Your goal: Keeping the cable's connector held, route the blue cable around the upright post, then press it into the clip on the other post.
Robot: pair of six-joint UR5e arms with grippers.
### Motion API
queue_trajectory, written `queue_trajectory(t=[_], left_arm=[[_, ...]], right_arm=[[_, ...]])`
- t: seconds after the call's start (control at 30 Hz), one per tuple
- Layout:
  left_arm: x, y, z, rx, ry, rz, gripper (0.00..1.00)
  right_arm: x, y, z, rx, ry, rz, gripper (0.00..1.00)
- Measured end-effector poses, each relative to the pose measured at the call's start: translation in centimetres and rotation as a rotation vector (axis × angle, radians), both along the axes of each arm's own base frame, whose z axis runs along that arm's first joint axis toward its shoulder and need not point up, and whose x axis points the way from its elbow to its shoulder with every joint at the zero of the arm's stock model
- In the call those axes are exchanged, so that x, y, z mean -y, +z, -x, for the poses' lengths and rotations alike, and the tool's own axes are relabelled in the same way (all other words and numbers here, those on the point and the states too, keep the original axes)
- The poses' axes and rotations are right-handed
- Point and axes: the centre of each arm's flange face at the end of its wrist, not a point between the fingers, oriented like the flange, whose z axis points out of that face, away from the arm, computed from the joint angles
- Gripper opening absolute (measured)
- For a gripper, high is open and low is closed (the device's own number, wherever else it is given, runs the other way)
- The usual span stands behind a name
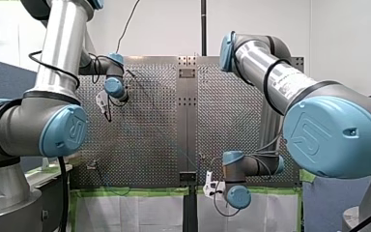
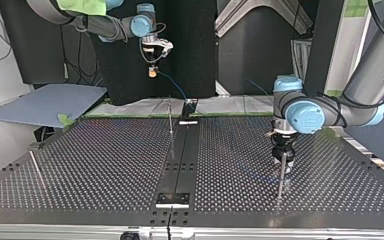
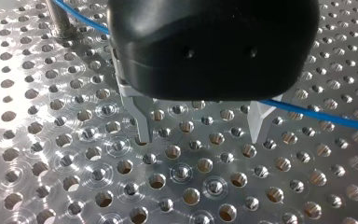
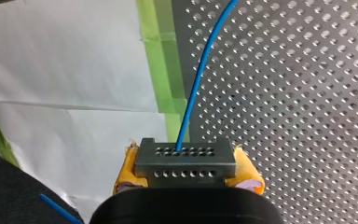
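Rising out of the grey connector [image 4: 185, 163], the blue cable [image 4: 193, 93] runs out over the perforated table [image 4: 307, 116]. My right gripper [image 2: 152, 71] is clamped on that connector with its yellow pads [image 4: 127, 170], raised beyond the table's far edge in the top view. Farther along, the cable passes just beside a post [image 3: 60, 21] and behind my left gripper [image 3: 200, 133], whose metal fingers [image 3: 142, 121] stand apart, nothing between their tips, just above the table.
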Motion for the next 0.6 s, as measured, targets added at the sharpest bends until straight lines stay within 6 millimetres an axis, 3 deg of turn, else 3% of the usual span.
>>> queue_trajectory(t=[0.33, 0.6], left_arm=[[0.0, 0.0, 0.1, -0.003, 0.005, 0.001, 0.99], [0.0, -0.1, 0.1, -0.005, 0.011, 0.008, 0.99]], right_arm=[[1.9, 3.9, 0.2, 0.003, -0.005, 0.06, 0.0], [2.4, 4.7, 0.0, -0.023, 0.047, 0.084, 0.0]])
